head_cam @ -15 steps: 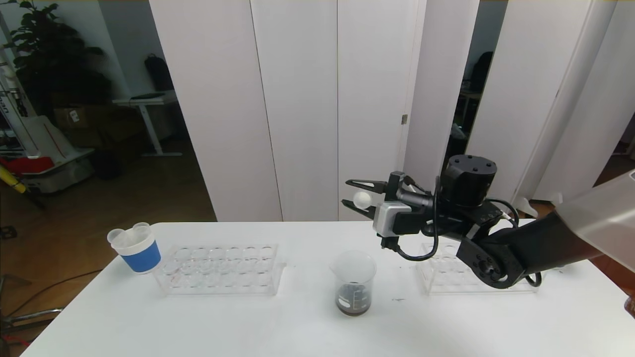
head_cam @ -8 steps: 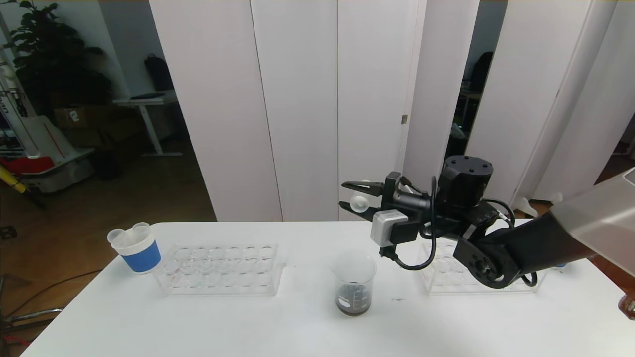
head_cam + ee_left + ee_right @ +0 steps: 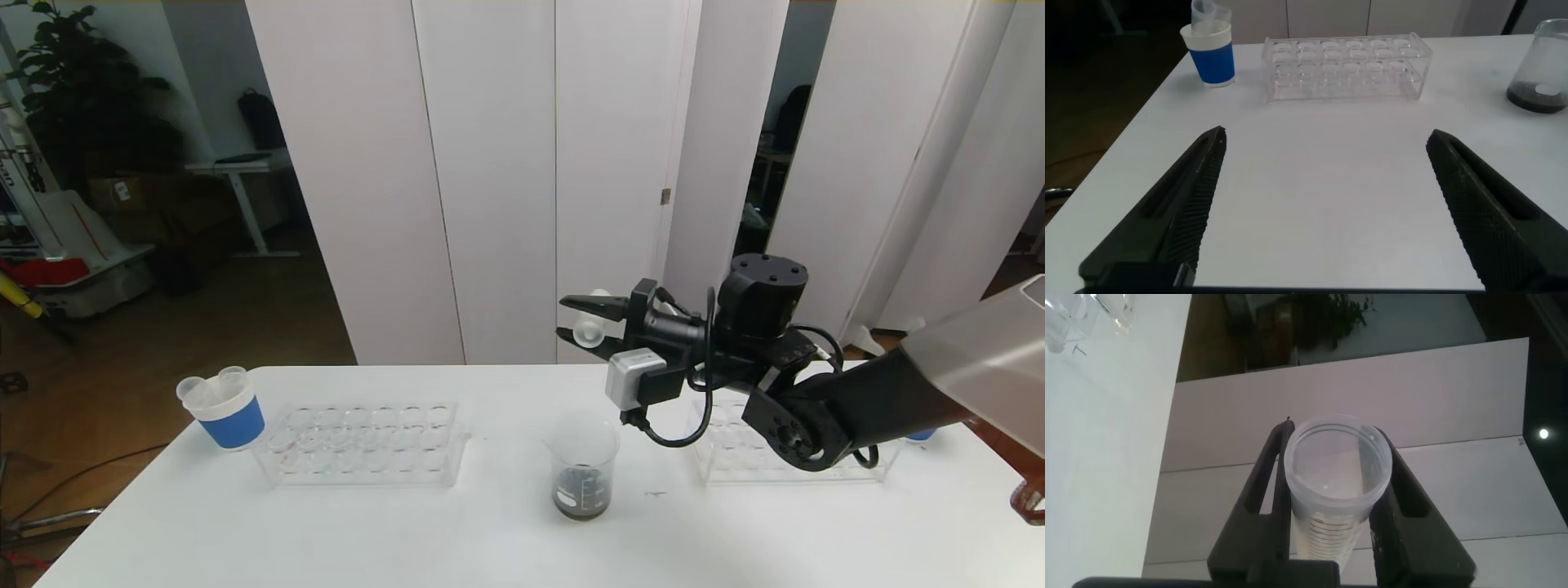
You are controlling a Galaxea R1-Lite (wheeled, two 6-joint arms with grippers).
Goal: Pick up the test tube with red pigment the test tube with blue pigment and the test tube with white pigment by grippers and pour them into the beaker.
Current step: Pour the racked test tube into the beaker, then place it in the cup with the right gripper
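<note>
Over the last second the right claw (image 3: 584,320) has turned the tube it holds: the open mouth that faced me has tipped further down and the bottom end now shows above it, while the whole wrist has dropped slightly and slid a touch toward the beaker (image 3: 581,467). I take that as the tilt of a pour getting under way, with the white pigment probably last to go, since the beaker already holds dark liquid at its bottom.

The claw is pinched tight on the test tube with white pigment (image 3: 1333,486), its two black fingers pressed against the ridged wall just below the rim. From the wrist camera the mouth looks straight out, and pale liquid sits lower in the tube.

Seen from the robot's head, the tube hangs well above the surface at about 12 o'clock from the beaker, roughly over its opening. It will likely need to tilt further before anything spills out.

The left claw (image 3: 1323,204) is parked low over the bare surface, spread wide and holding nothing; the clear rack (image 3: 1344,67) lies at its 12 o'clock.
</note>
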